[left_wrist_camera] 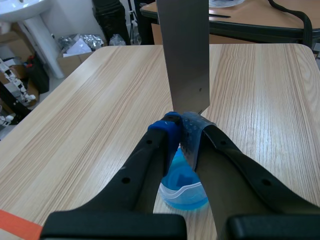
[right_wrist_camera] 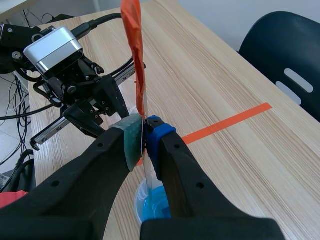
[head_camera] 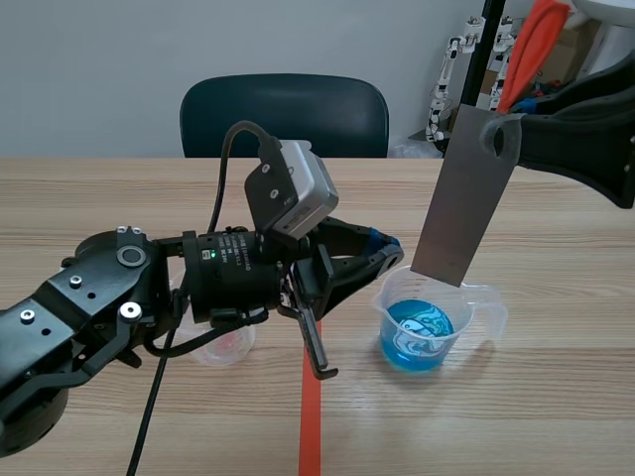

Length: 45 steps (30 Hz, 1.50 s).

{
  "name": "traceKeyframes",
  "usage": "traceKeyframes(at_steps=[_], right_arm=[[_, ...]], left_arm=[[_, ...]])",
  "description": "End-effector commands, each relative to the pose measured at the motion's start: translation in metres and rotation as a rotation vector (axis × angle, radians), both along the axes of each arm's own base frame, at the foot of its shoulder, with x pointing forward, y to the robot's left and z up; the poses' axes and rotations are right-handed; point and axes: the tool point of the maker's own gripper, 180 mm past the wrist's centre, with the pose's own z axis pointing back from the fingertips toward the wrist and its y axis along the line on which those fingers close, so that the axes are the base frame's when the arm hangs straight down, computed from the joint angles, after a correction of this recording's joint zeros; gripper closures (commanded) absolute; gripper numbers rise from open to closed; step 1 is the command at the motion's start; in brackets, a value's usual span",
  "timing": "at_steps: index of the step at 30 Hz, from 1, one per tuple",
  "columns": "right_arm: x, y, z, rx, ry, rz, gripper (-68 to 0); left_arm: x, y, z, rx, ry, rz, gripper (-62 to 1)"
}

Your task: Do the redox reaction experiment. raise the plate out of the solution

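Right pincer point(head_camera: 502, 137) comes in high from the right and is clamped on the top end of the plate point(head_camera: 464, 193). The left pincer point(head_camera: 390, 253) lies at the end of a low arm that stretches across from the left. Its fingers are pressed together, with the tips just above the near rim of the beaker point(head_camera: 494, 315). Whether they nip that rim I cannot tell from where I stand. The pale wooden table point(head_camera: 556, 397) carries everything, and a strip of orange-red tape point(head_camera: 312, 426) runs toward the robot. A dark chair point(head_camera: 283, 114) stands at the table's far side. The plate is a flat grey sheet hanging a little tilted, its top leaning toward the right arm. Its lower edge is about level with the beaker's rim, over the blue solution point(head_camera: 417, 342) and, as far as I can see, clear of it. An orange strip point(right_wrist_camera: 134, 50) stands up from between the right pincer's pads. The beaker is clear plastic and sits upright, just right of the tape. A small clear cup point(head_camera: 223, 347) sits under the left arm, well apart from the beaker.
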Motion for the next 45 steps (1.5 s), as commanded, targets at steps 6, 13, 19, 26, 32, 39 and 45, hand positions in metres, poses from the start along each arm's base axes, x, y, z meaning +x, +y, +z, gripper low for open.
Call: traceKeyframes(at_steps=[6, 13, 19, 26, 32, 39, 45], right_arm=[[0.005, -0.001, 0.016, 0.022, -0.044, -0.003, -0.6], [0.005, -0.001, 0.016, 0.022, -0.044, -0.003, -0.6], [0.005, -0.001, 0.015, 0.019, -0.042, -0.003, -0.6], [0.005, -0.001, 0.015, 0.019, -0.042, -0.002, -0.6], [0.005, -0.001, 0.015, 0.019, -0.042, -0.002, -0.6], [0.005, -0.001, 0.015, 0.019, -0.042, -0.002, -0.6], [0.005, -0.001, 0.015, 0.019, -0.042, -0.002, -0.6]], left_arm=[[0.006, 0.0, 0.017, -0.052, -0.021, 0.009, -3.2], [0.0, 0.001, 0.01, -0.05, 0.003, 0.014, -3.2], [-0.006, 0.001, 0.004, -0.051, 0.026, 0.013, -3.2], [-0.011, 0.001, -0.001, -0.044, 0.04, 0.012, -3.2], [-0.011, 0.001, -0.003, -0.043, 0.044, 0.013, -3.2], [-0.011, 0.002, -0.003, -0.044, 0.047, 0.017, -3.1], [-0.001, 0.012, -0.001, -0.045, 0.037, 0.056, -3.1]])
